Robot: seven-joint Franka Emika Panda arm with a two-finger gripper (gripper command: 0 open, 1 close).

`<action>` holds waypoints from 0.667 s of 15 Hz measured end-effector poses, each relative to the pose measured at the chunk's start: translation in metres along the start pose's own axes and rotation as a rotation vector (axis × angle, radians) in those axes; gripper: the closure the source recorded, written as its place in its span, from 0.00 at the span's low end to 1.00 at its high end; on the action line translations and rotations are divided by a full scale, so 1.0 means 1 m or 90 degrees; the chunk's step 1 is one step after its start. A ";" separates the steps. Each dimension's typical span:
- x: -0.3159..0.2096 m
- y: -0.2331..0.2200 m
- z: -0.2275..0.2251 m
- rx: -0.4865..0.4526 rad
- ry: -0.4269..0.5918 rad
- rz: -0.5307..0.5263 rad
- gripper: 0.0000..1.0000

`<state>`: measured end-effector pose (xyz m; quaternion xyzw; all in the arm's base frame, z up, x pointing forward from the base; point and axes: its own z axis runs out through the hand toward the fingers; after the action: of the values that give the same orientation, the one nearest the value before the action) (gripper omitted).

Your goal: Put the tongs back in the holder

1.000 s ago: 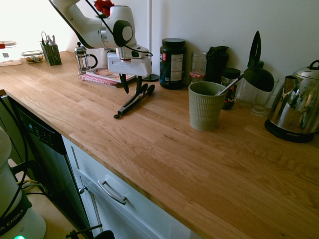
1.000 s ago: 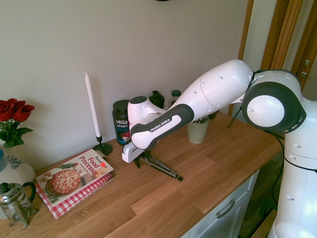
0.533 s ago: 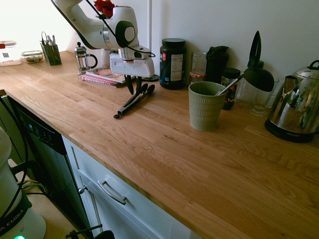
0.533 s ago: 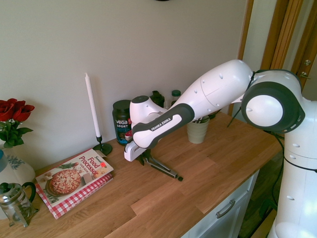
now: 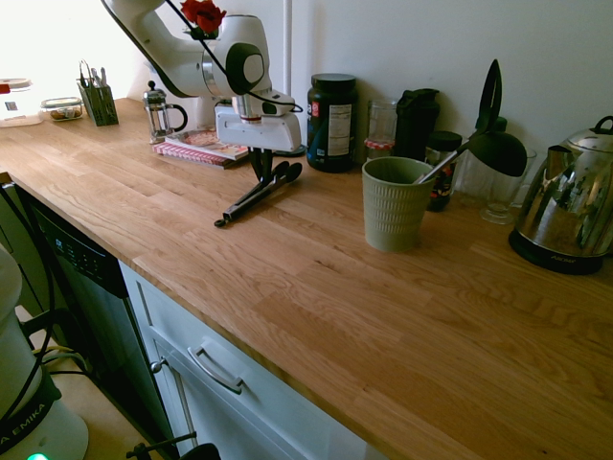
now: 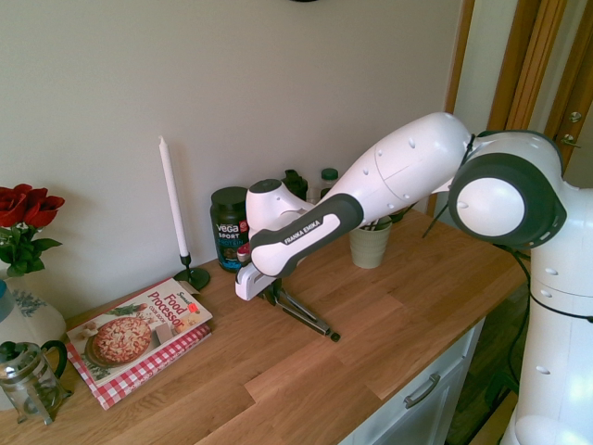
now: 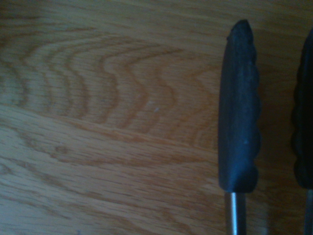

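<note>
The tongs (image 5: 251, 196) lie slanted on the wooden counter, black hinge end toward the counter's front and black tips toward the wall. In the second exterior view the tongs (image 6: 301, 313) stretch out from under the wrist. My gripper (image 5: 261, 175) points down over the tip end, its fingers shut on the tongs' arms just behind the tips. The gripper (image 6: 269, 295) sits low at the counter. Close up, the wrist view shows two black ribbed tips of the tongs (image 7: 238, 112) over the wood. The sage-green ribbed holder (image 5: 395, 206) stands upright to the right, apart from the arm; the holder (image 6: 369, 246) is partly behind the arm.
A black ladle (image 5: 493, 134) leans out of the holder. Along the wall stand a dark supplement jar (image 5: 331, 123), bottles and a steel kettle (image 5: 570, 196). A cookbook (image 6: 139, 329), candle (image 6: 172, 204), French press (image 5: 159, 113) and cutlery caddy (image 5: 98, 101) lie beyond the gripper.
The fingers have closed from open onto the tongs. The gripper has shifted a little toward the tongs' tip end, and the hinge end has nudged slightly.
</note>
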<state>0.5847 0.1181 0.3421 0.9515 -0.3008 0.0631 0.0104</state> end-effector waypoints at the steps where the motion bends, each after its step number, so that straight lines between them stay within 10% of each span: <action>1: 0.001 0.001 0.000 0.000 0.000 0.002 1.00; 10: 0.012 0.044 -0.145 0.092 0.070 0.032 1.00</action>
<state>0.5523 0.0835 0.4868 0.9369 -0.3185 0.1373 -0.0437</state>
